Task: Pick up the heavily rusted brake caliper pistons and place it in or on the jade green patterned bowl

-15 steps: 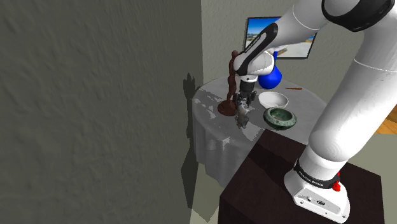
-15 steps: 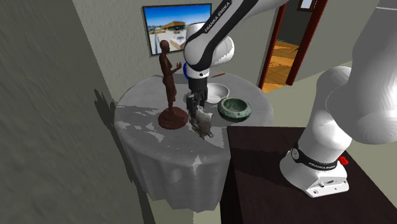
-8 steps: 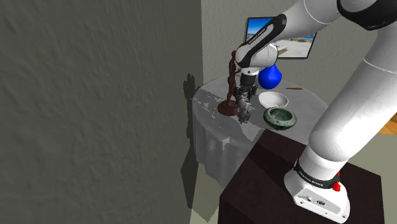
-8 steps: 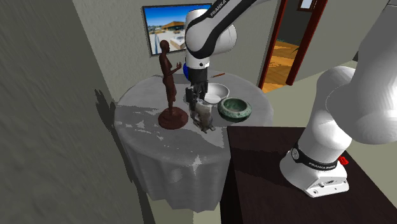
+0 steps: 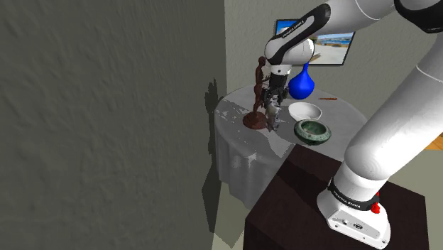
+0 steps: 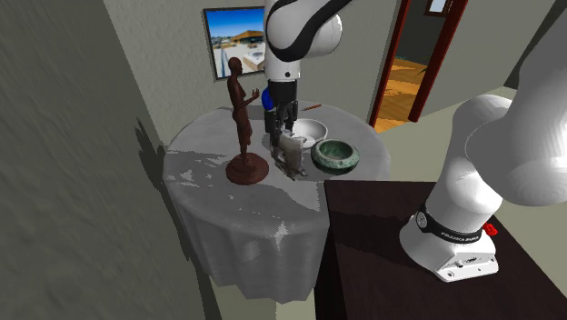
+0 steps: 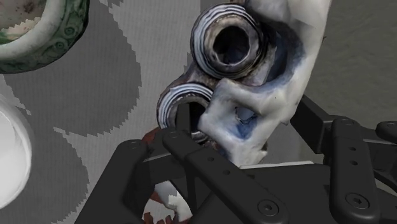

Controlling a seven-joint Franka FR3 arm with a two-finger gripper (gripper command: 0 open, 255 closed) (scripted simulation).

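Note:
The brake caliper piece (image 7: 245,76) is whitish grey with rust stains and two ringed piston bores. My gripper (image 7: 267,153) is shut on it, one black finger (image 7: 210,168) across its lower part. It hangs from the gripper (image 6: 283,127) just above the tablecloth, the caliper (image 6: 291,155) between the brown statue and the green bowl. The green patterned bowl (image 6: 335,155) stands on the table to the second exterior view's right of the caliper. In the shoulder view the caliper (image 5: 272,118) hangs to the left of the bowl (image 5: 313,131).
A tall brown figure statue (image 6: 241,114) stands close beside the gripper on a round base. A white bowl (image 6: 312,132) and a blue vase (image 5: 301,84) stand behind the green bowl. The round table (image 6: 227,209) is draped in grey cloth. My dark stand (image 6: 382,245) adjoins it.
The arm has risen, lifting the caliper off the tablecloth and a little towards the back of the table. The fingers have stayed clasped on it.

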